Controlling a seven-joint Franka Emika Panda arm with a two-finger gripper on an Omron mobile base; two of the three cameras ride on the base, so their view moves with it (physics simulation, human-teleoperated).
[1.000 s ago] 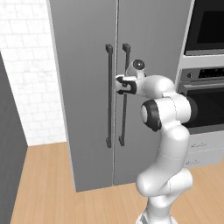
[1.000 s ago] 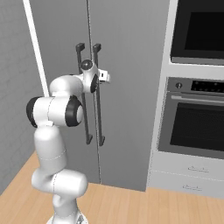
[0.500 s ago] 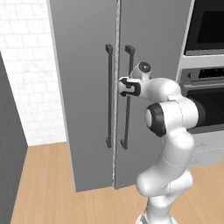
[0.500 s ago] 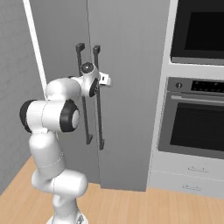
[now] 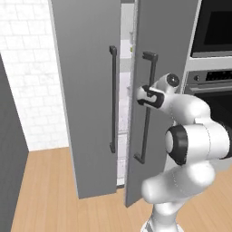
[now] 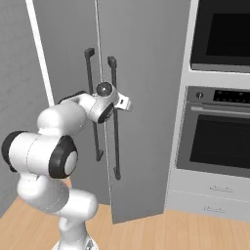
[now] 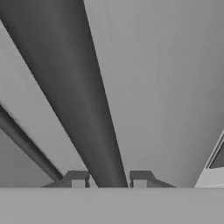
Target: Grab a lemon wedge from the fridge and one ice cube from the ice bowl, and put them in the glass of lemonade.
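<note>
The gripper point(image 7: 108, 179) is pinching the right door's black handle point(image 5: 146, 108), fingertips point(image 7: 78, 178) either side of the bar. The fridge point(image 5: 90, 90) stands ajar, a gap at 11 o'clock from the hand. Risk: the rounded bar slides free if the pull strays off the door's swing.

no readable text, labels or numbers
</note>
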